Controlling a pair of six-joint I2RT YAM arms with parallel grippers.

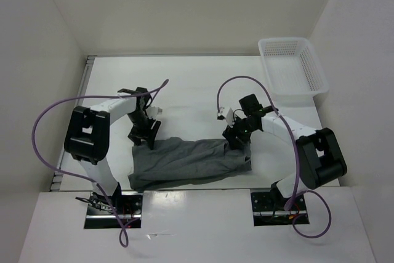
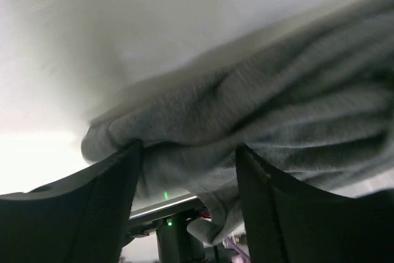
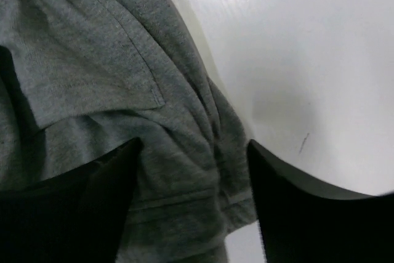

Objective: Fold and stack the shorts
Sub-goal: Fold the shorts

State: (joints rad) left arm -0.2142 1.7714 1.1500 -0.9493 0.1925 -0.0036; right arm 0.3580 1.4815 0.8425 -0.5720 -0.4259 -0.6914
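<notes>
One pair of soft grey fabric shorts (image 1: 184, 161) lies rumpled on the white table (image 1: 184, 84), well apart from the white mesh plastic basket (image 1: 320, 72). The left gripper (image 1: 143, 140), jaws apart, straddles the end farthest from the basket; the right gripper (image 1: 237, 141), jaws also apart, straddles the nearest end.

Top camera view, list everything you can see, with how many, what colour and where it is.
shorts: one pair, grey, lying crumpled on the near middle of the table
basket: one, white, far right corner of the table
table: one, white, under everything
cables: two, purple, one looping off each arm
arms: two, white and black, bases at the near edge
left gripper: one, black, at the shorts' left end, jaws apart with cloth between them
right gripper: one, black, at the shorts' right end, jaws apart over the cloth
</notes>
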